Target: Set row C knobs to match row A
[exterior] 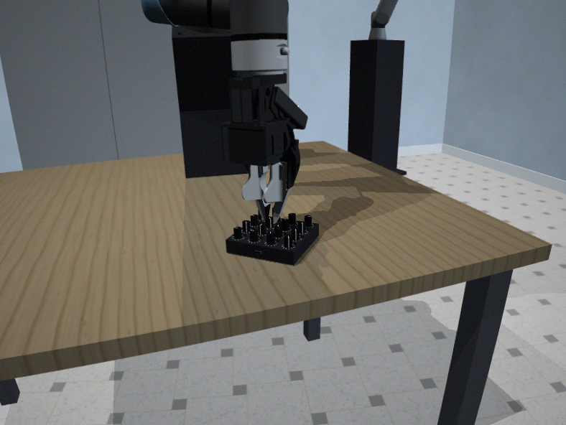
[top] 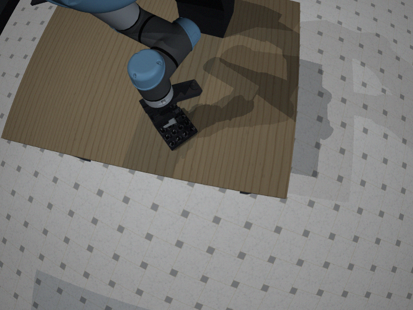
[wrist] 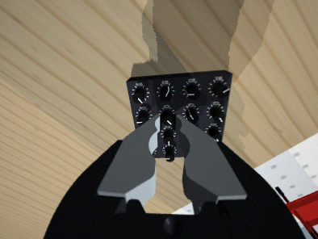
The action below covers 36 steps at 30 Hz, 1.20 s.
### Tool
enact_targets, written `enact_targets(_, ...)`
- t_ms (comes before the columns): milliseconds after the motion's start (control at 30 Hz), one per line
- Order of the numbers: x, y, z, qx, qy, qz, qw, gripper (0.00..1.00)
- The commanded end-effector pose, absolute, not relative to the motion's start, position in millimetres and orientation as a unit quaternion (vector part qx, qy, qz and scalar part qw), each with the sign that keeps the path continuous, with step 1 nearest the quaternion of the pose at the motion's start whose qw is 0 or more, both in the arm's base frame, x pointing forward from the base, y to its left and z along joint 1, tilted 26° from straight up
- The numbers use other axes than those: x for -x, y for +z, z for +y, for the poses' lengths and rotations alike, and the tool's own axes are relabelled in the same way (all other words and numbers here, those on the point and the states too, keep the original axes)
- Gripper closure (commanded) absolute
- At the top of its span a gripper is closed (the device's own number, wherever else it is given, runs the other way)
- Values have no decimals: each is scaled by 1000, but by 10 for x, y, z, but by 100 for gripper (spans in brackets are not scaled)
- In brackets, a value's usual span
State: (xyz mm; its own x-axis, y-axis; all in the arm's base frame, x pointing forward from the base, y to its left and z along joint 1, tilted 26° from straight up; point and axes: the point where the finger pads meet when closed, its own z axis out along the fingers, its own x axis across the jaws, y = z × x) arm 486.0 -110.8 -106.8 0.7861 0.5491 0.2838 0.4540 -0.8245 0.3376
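Observation:
The black knob box (top: 183,140) (exterior: 274,257) (wrist: 177,75) lies flat on the table. Its socket (exterior: 258,252) is on the side facing the exterior camera, with row A just behind it. My gripper (exterior: 269,221) (wrist: 167,115) points down, shut on a row C knob (wrist: 166,119), second from left in the wrist view; its white line points to the lower right. The left row C knob (wrist: 143,116) points left; the right one (wrist: 216,112) points to the lower right. In the wrist view my fingers hide much of rows A and B. Labels are too small to read surely.
Knobs of rows B and D stand close around my fingertips; a row D knob (wrist: 165,92) is just above them in the wrist view. The wooden table (top: 83,110) (exterior: 114,255) ends beyond the box's socket side. A black pedestal (top: 208,20) stands behind.

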Motion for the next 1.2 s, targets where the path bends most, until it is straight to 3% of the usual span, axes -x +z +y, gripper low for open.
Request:
enact_targets(0, -4867, -1062, -1105, -951, 194, 210, 117, 96)
enact_targets(1167, -4889, -1053, -1100, -973, 218, -45, 62, 96)
